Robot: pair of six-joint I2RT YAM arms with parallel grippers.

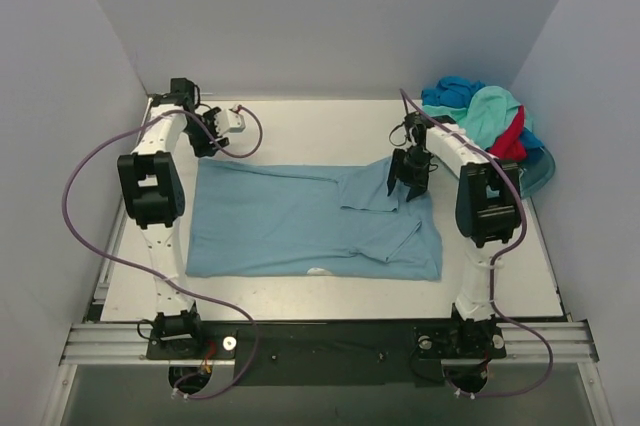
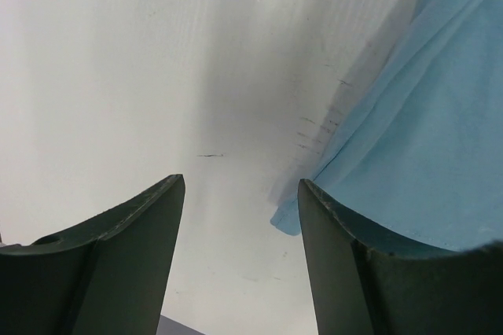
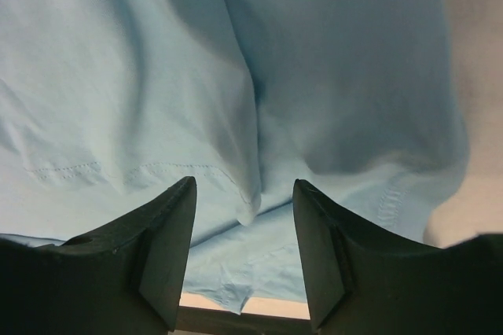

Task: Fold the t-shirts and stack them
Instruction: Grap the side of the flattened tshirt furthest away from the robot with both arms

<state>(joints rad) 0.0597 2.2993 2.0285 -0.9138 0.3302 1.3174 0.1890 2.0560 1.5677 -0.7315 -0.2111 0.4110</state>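
Observation:
A light sky-blue t-shirt (image 1: 300, 226) lies spread flat across the middle of the table, with its right sleeve (image 1: 368, 191) folded inward. My right gripper (image 1: 408, 178) hovers over that folded part at the shirt's far right corner. In the right wrist view it (image 3: 244, 185) is open, and a loose fold of the shirt (image 3: 250, 207) lies between the fingers without touching them. My left gripper (image 1: 212, 132) is by the far left corner. It (image 2: 240, 182) is open over bare table, with the shirt's corner (image 2: 409, 138) just left of its right finger (image 2: 330, 241).
More t-shirts are heaped at the back right: a mint-green one (image 1: 492, 111), a red one (image 1: 512, 136) and a deeper blue one (image 1: 450, 93). They rest in a translucent teal tub (image 1: 541, 174). White walls close in the table on three sides.

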